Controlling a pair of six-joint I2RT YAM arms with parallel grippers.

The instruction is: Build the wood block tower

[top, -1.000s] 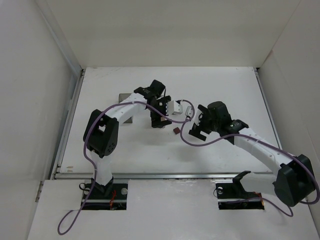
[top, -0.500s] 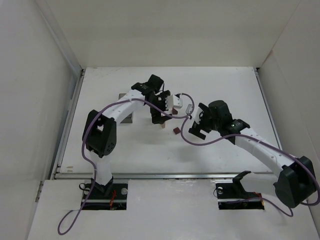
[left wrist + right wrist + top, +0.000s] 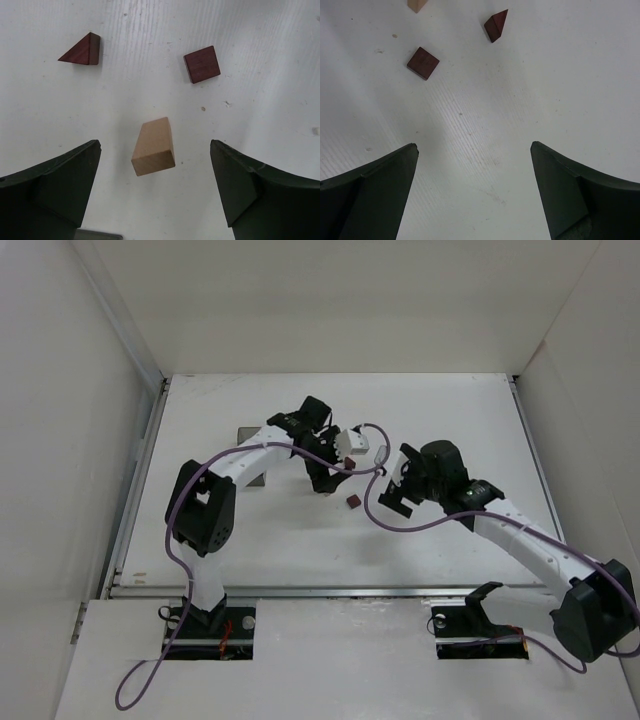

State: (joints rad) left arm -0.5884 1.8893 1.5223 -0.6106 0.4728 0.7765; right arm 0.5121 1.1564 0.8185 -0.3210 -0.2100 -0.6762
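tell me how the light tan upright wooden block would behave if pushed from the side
The light tan upright wooden block stands tall on a small end, so a high push would probably tip it. It looks like rigid wood, likely light. Its flat faces make rolling unlikely.

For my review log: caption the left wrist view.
Open left gripper over upright tan block; dark wedge and dark square block lie beyond.

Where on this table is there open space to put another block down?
The table is bare along its far edge and along its near edge, in front of the blocks. It's crowded at the centre, where the tan block, square block and triangle block sit close together.
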